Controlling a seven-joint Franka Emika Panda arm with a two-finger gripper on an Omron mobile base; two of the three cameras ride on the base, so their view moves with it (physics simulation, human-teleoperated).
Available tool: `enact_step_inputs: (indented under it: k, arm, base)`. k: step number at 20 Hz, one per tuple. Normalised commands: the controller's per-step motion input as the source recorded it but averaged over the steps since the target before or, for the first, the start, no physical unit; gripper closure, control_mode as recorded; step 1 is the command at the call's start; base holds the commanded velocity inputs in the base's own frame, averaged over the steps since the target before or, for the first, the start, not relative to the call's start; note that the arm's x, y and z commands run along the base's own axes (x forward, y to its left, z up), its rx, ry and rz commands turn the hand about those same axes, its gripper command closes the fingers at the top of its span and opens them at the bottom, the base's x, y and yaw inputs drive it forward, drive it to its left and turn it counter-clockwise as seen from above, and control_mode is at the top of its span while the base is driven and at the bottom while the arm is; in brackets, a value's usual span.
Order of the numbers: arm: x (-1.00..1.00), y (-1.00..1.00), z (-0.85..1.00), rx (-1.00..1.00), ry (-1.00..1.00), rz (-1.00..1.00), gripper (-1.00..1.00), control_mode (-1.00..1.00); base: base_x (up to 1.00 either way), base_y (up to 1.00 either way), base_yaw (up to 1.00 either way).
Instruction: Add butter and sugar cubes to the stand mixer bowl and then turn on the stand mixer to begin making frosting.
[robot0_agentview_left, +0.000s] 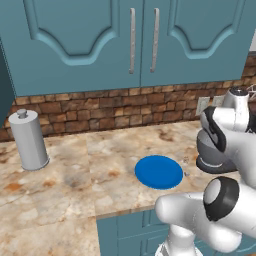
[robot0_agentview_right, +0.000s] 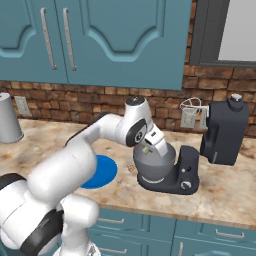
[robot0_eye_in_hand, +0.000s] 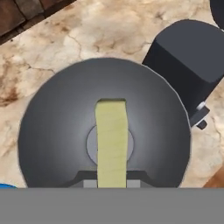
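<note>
Between your two fingertips (robot0_eye_in_hand: 89, 184) sits the butter (robot0_eye_in_hand: 112, 144), a pale yellowish stick pinched at its near end and pointing straight out from the gripper (robot0_eye_in_hand: 112, 184). From the hand view you look down the length of the stick into the stand mixer bowl (robot0_eye_in_hand: 57, 131), whose dark grey inside and paler round floor lie behind it; the butter hangs over the middle of the bowl. Whether its far end touches the bowl floor you cannot tell.

From the right base view you see the gripper (robot0_agentview_right: 148, 148) angled down just above the bowl's rim (robot0_agentview_right: 156, 167), with a sliver of the yellow stick showing at its tip. The bowl stands on the flat base of the stand mixer (robot0_agentview_right: 225, 132), whose boxy head is tilted up and back on its column, with a wire whisk (robot0_agentview_right: 190, 106) sticking out to the left, clear of the bowl.

Just left of the bowl, a round blue plate (robot0_agentview_left: 159, 171) lies flat on the marbled counter (robot0_agentview_left: 75, 180). Far to the left, near the brick wall, stands a tall grey canister (robot0_agentview_left: 28, 140).
</note>
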Motion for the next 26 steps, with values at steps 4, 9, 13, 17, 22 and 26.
enact_step_inputs:
  k: [4, 9, 13, 17, 22, 26]
  arm:
    - [0.27, -0.09, -0.38, 0.00, 0.00, 0.00, 1.00, -1.00]
    - [0.29, -0.04, -0.42, 0.00, 0.01, 0.00, 1.00, -1.00]
    - [0.16, -0.01, -0.35, 0.00, 0.02, 0.00, 1.00, -1.00]
    - [0.08, -0.01, -0.35, 0.00, 0.03, 0.00, -1.00, -1.00]
    - [0.07, 0.00, -0.25, 0.00, 0.02, 0.00, -1.00, -1.00]
    - [-0.08, 0.04, -0.01, 0.00, -0.01, 0.00, -1.00, -1.00]
  base:
    - [0.00, 0.00, 0.00]
    - [0.00, 0.00, 0.00]
    - [0.00, 0.00, 0.00]
    - [0.00, 0.00, 0.00]
    - [0.00, 0.00, 0.00]
    - [0.00, 0.00, 0.00]
